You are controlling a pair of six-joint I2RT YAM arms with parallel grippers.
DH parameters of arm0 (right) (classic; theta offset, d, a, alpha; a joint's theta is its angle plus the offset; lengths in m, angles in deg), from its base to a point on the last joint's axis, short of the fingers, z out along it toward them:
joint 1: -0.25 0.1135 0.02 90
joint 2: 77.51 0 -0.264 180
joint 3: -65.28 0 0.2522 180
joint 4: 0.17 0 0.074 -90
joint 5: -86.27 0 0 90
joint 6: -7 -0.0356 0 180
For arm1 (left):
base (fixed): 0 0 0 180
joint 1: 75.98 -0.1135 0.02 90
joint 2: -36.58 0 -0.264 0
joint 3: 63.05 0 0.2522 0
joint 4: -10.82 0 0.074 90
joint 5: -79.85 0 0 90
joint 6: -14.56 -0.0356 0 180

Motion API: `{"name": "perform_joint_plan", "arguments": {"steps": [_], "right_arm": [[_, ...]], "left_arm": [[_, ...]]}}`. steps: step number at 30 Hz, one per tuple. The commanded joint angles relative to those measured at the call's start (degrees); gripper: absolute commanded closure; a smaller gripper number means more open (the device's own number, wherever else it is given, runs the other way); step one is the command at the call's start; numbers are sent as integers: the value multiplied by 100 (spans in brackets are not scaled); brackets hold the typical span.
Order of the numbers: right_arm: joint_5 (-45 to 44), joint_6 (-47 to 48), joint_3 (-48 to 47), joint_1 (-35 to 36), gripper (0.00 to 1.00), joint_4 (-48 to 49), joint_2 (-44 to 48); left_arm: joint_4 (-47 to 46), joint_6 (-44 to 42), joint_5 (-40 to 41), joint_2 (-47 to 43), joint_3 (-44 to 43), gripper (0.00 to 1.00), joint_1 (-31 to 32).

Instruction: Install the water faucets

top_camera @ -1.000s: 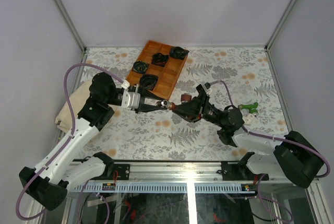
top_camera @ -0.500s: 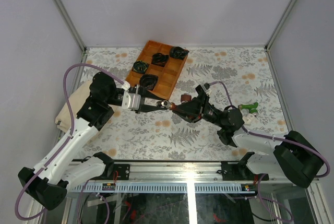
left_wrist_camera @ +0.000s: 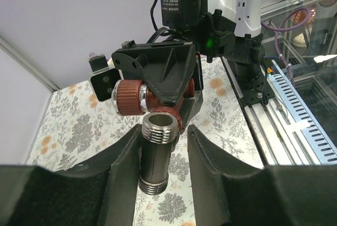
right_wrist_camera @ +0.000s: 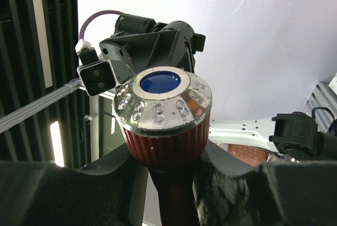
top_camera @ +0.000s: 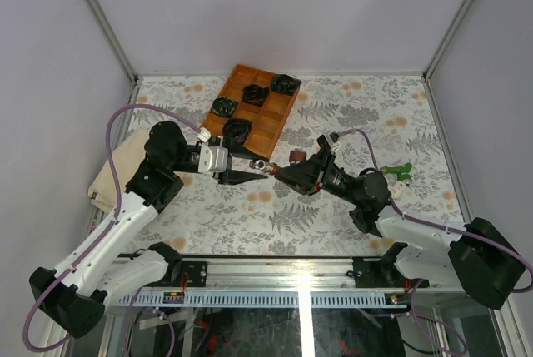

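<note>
My right gripper (top_camera: pixel 285 174) (right_wrist_camera: pixel 171 155) is shut on the dark red-brown water faucet (top_camera: pixel 296 157) (right_wrist_camera: pixel 166 105), held above mid-table; its ribbed knob has a silvery cap with a blue centre. In the left wrist view the same faucet (left_wrist_camera: pixel 131 97) meets the upper end of a dark tube (left_wrist_camera: pixel 154 155) with silvery threaded ends. My left gripper (top_camera: pixel 260 168) (left_wrist_camera: pixel 167 134) stands open around that tube: the left finger lies against it and the right finger stands clear. The green water faucet (top_camera: pixel 398 172) lies on the table to the right.
A wooden tray (top_camera: pixel 273 124) at the back centre holds several black-and-green coiled bundles (top_camera: pixel 236 130). A beige cloth (top_camera: pixel 112 170) lies by the left wall. A small white piece (top_camera: pixel 395 190) sits beside the green faucet. The metal rail (top_camera: pixel 300 278) runs along the near edge.
My left gripper's jaws have parted from the tube, leaving a gap on the right side. The left arm has hardly moved; the right gripper still holds the red-brown faucet.
</note>
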Motion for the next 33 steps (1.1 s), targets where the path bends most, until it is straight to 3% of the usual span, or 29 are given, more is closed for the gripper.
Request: {"name": "perform_joint_plan", "arguments": {"steps": [1, 7, 10, 12, 21, 27, 33], "right_arm": [[-731, 403, -343, 15, 100, -214, 324], [-724, 436, -349, 7, 100, -171, 325], [-677, 562, -396, 14, 100, -338, 382], [-680, 505, -386, 13, 100, -470, 414], [-839, -1049, -58, 23, 100, 732, -80], [-1036, -1190, 145, 32, 100, 533, 130], [-836, -950, 0, 26, 100, 613, 78]], "left_arm": [[-231, 573, -154, -77, 216, 65, 176], [-463, 877, 90, -85, 323, 77, 179], [-542, 845, 101, -93, 340, 97, 179], [-544, 724, 38, -87, 342, 100, 182], [-529, 64, -312, 149, 134, 100, 247], [783, -1070, -322, 264, -331, 100, 283], [836, -1034, -292, 276, -397, 75, 306]]}}
